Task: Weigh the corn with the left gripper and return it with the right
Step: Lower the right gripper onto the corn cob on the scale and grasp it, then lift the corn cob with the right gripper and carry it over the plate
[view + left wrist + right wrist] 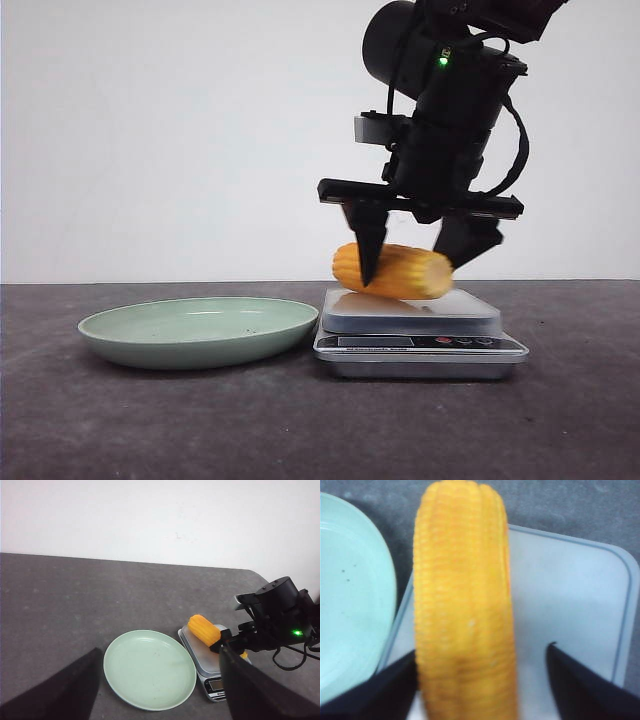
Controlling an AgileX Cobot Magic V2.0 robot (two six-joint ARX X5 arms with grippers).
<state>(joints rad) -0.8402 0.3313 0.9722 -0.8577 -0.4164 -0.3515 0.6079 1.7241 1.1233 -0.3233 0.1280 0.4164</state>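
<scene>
Table (120, 420): dark grey, speckled, meeting a white wall at the far edge.
Plate (198, 331): pale green, shallow, resting on the table at 9 o'clock of the scale.
Scale (420, 345): silver, flat-topped, just beside the plate rim.

Yellow corn (465, 615) on the pale scale platform (575, 595), black jaws either side, green plate (350, 605) beside.

The scale (420, 345) display is too small to read.
</scene>
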